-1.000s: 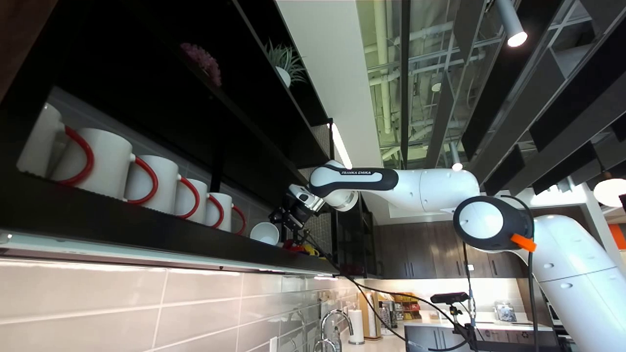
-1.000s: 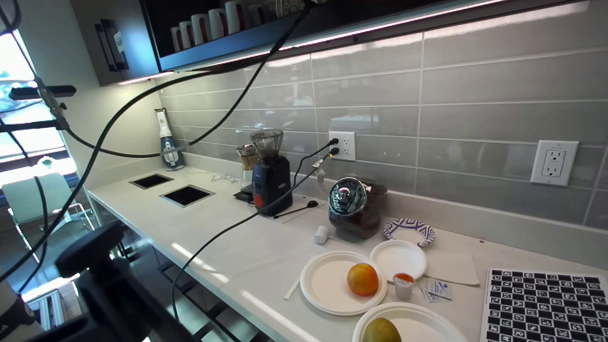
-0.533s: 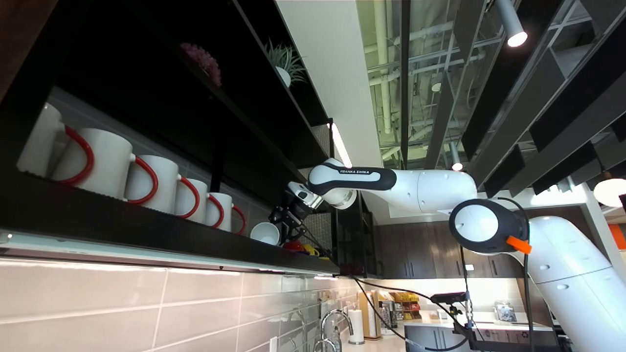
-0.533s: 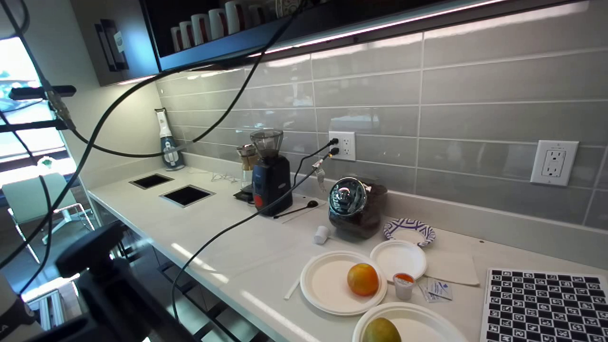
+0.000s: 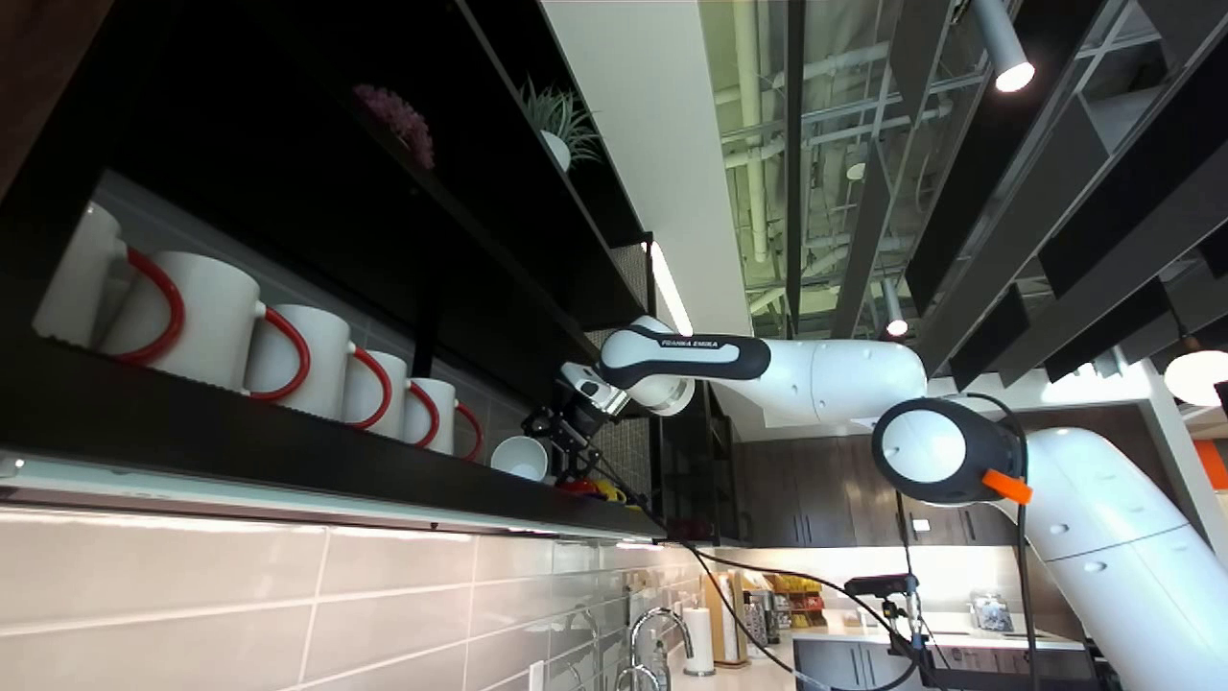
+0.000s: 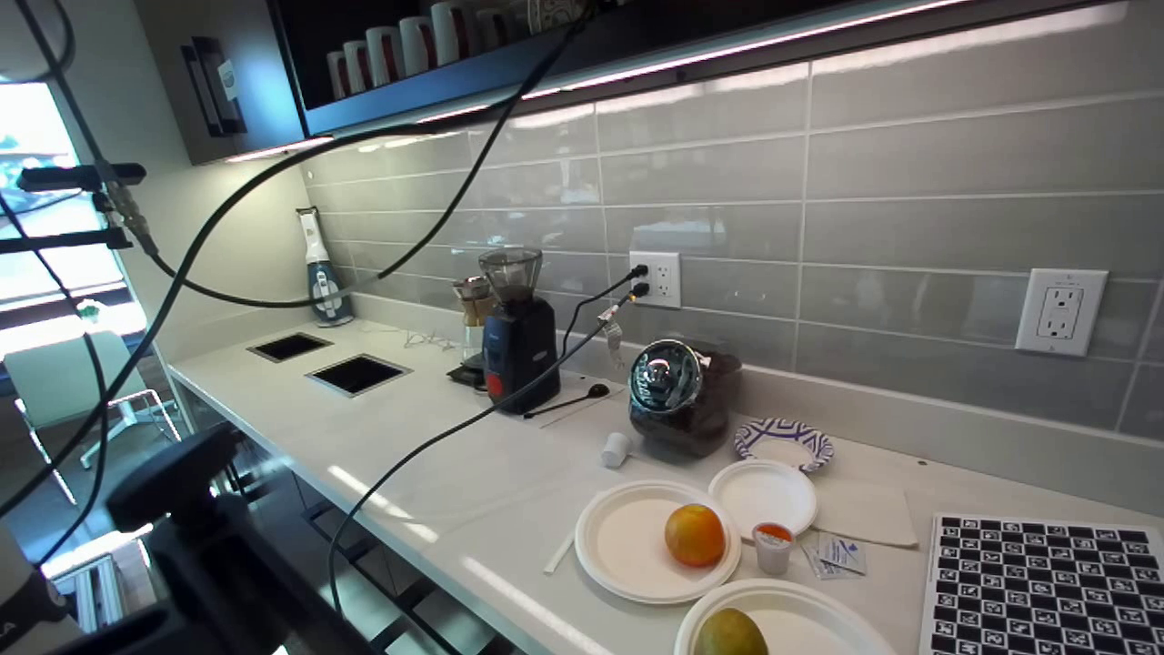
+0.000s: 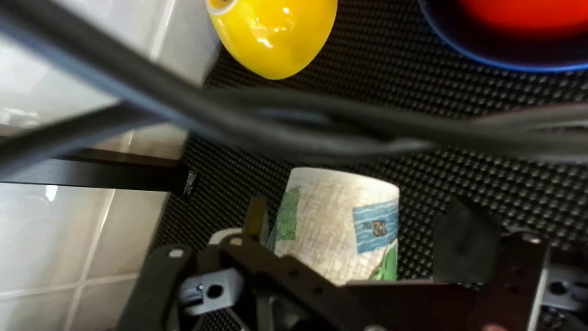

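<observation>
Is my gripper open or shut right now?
The gripper is open: in the wrist view its fingers stand apart, with dark mat visible between one and the printed cup.

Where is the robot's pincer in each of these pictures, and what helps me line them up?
In an exterior view, the pincer is just left of and below the middle, by a white cup.
In an exterior view showing an orange fruit, I can't see it.
In the wrist view, the pincer is along the bottom, its fingers spread and a printed cup showing between them.
Shared landmark: the tiled wall, in all three.
</observation>
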{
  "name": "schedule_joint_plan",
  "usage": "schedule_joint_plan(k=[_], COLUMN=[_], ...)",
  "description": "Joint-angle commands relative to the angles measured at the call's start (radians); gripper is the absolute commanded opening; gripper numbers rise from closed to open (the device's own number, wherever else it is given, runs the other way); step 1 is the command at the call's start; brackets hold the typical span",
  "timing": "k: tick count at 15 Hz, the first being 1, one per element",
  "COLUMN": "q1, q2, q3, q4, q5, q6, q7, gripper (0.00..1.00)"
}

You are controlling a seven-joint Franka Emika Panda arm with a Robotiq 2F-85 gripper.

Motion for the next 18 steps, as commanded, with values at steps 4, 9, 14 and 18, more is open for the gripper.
schedule_joint_plan(k=[4,9,14,18], q1=[-0.017,-0.015,-0.009,0.015], q2=[0.064,0.094,0.094,0.055], q3=[0.015,0.028,0.026,0.014], q4=[0.09,0.129,0.134,0.107], q5=[0.054,0.055,0.033,-0.006], q6=[-0.012,-0.025,-0.029,0.005], q7=[-0.028,-0.032,-0.014,0.015], gripper=[1.0,1.0,0.51,0.42])
